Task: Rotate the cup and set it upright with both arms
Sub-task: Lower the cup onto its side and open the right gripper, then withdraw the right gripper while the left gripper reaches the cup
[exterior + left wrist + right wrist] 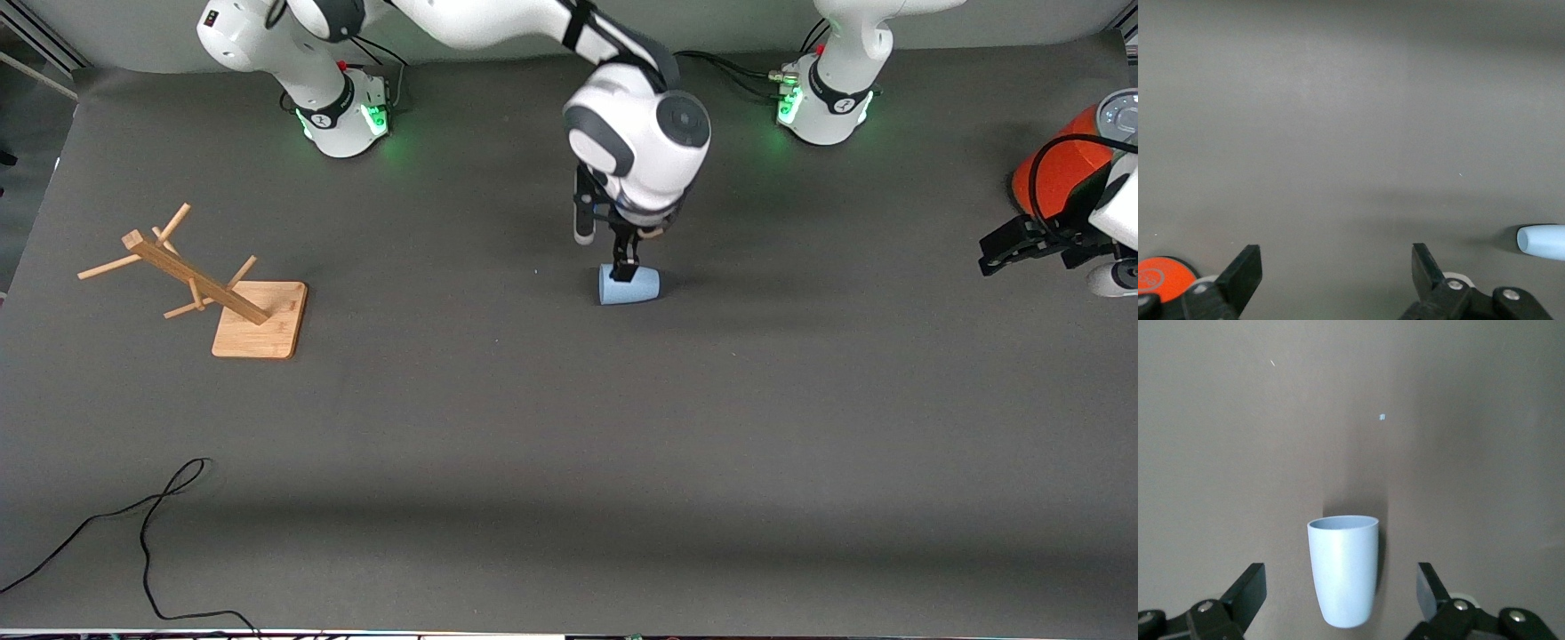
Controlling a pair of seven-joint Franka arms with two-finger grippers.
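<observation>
The pale-blue cup (629, 285) lies on its side in the middle of the table, its wider rim toward the right arm's end. My right gripper (625, 267) is low over the cup and open. In the right wrist view the cup (1343, 577) lies between the two spread fingers (1248, 590), with a gap on each side. My left gripper (1005, 249) waits at the left arm's end of the table, open and empty (1336, 263). The left wrist view shows one end of the cup (1541, 241) farther off.
A large orange cylinder with a grey lid (1060, 169) stands by the left gripper and shows in the left wrist view (1161, 273). A wooden rack (209, 289) on a square base stands toward the right arm's end. A black cable (151, 524) lies nearest the front camera.
</observation>
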